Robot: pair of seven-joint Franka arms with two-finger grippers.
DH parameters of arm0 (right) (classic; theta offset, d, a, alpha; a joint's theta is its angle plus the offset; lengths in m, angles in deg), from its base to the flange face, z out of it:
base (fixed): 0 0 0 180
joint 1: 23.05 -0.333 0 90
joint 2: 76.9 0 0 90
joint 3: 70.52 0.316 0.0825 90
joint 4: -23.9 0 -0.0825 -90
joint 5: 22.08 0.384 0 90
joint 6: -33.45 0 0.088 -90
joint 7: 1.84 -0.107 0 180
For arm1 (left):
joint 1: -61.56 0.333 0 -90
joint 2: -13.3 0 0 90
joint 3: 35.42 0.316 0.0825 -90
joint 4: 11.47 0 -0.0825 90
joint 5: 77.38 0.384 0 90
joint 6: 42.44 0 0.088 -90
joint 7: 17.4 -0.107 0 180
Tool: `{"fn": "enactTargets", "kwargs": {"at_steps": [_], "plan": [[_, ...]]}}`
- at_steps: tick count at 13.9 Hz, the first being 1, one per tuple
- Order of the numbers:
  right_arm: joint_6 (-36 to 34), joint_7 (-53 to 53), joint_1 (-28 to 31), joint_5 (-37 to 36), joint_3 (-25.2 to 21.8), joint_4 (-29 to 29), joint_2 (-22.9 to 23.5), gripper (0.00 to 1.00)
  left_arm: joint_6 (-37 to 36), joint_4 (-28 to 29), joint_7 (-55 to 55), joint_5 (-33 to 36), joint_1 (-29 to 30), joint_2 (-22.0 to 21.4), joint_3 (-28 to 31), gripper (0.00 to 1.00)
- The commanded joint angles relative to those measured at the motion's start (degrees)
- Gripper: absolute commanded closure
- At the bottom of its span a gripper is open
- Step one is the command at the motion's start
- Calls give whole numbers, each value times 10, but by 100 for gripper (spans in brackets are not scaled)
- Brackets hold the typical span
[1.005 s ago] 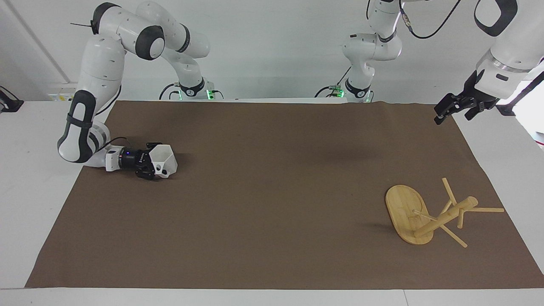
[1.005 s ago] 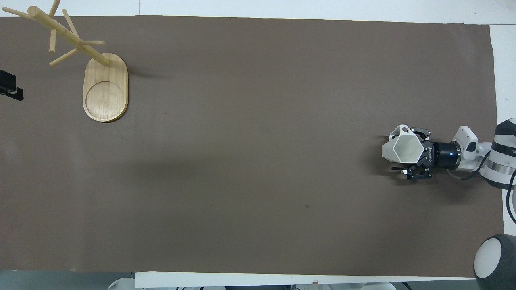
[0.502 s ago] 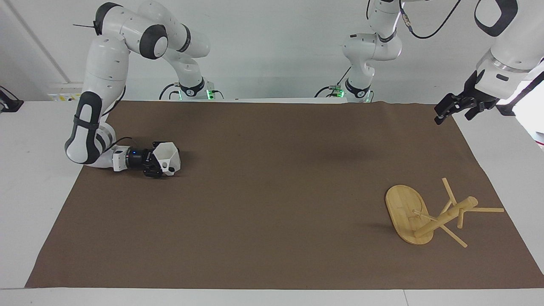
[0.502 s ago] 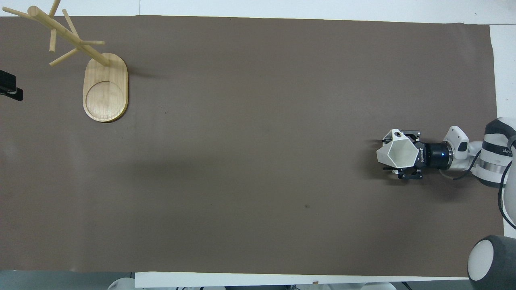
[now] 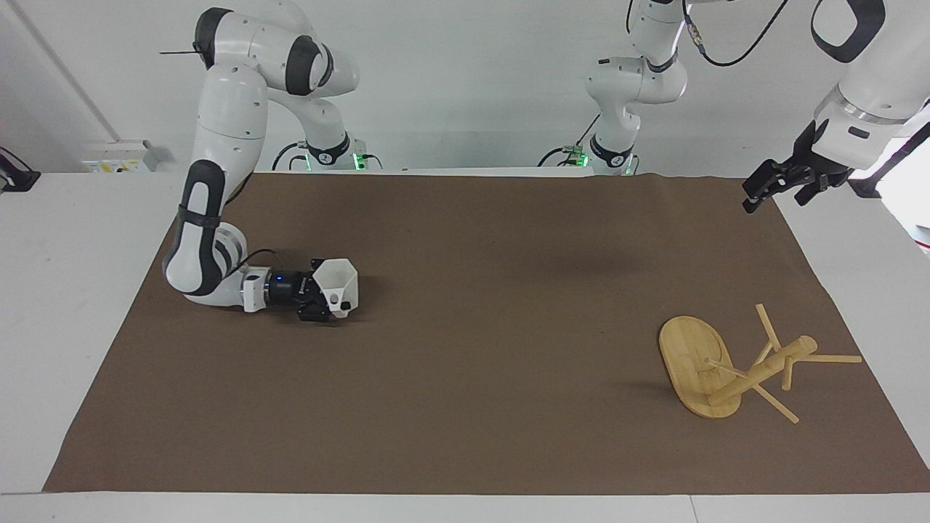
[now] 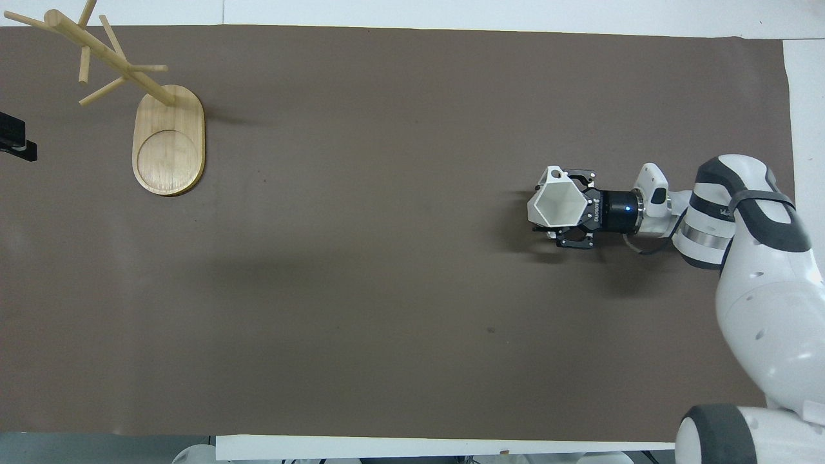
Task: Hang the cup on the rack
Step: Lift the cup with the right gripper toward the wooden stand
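Holding the cup [image 5: 338, 285] clamped upright, rim up, the right hand [image 5: 320, 299] hangs low over the tabletop [image 5: 465, 327] toward the right arm's end, well apart from the rack [image 5: 734, 367] at the left arm's end. The waiting left hand [image 5: 771, 185] is wide open. Carried this low, the cup might scrape the tabletop and twist loose.

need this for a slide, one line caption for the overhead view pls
Right hand carries the white cup over the brown mat, with the bamboo rack at the left arm's end.
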Motion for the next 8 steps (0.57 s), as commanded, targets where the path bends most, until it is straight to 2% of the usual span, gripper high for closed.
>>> {"fn": "enactTargets", "kwargs": {"at_steps": [1, 5, 8], "plan": [[60, -61, -93, 95, -2, -15, -29, 99, 7, 21, 5, -1, -1, -17, 1, 0], [174, -170, -232, 196, -3, 20, -35, 100, 18, 19, 3, -1, -6, -15, 1, 0], [279, -214, -312, 258, -2, 82, -26, 100, 54, 34, 7, -1, -24, -17, -1, 0]]}}
